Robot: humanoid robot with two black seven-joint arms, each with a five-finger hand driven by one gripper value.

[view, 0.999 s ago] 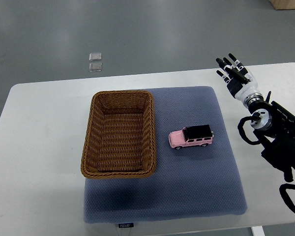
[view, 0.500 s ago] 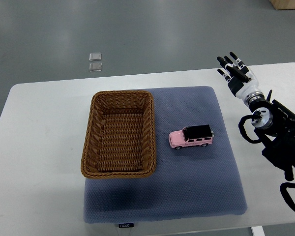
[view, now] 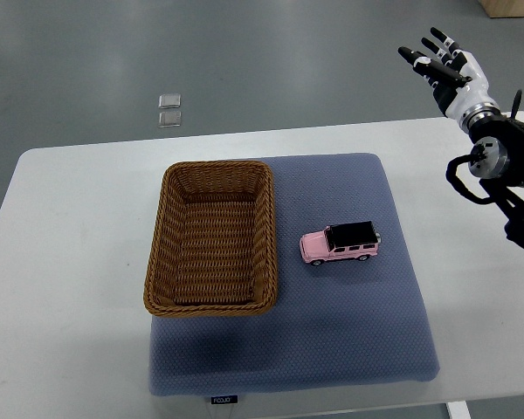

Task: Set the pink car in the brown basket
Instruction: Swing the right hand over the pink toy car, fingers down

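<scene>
A pink toy car (view: 340, 243) with a black roof sits on a blue-grey mat (view: 332, 349), just right of the brown wicker basket (view: 157, 262). The basket holds nothing. My right hand (view: 444, 65) is at the upper right, raised beyond the table's far edge, well away from the car. Its fingers are spread and hold nothing. The left arm does not show.
The mat lies on a white table (view: 70, 262). Two small clear squares (view: 168, 109) lie on the grey floor beyond the table. My right forearm (view: 506, 175) covers the table's right edge.
My right hand has risen and moved up and to the right, away from the mat. The car and basket have not moved.
</scene>
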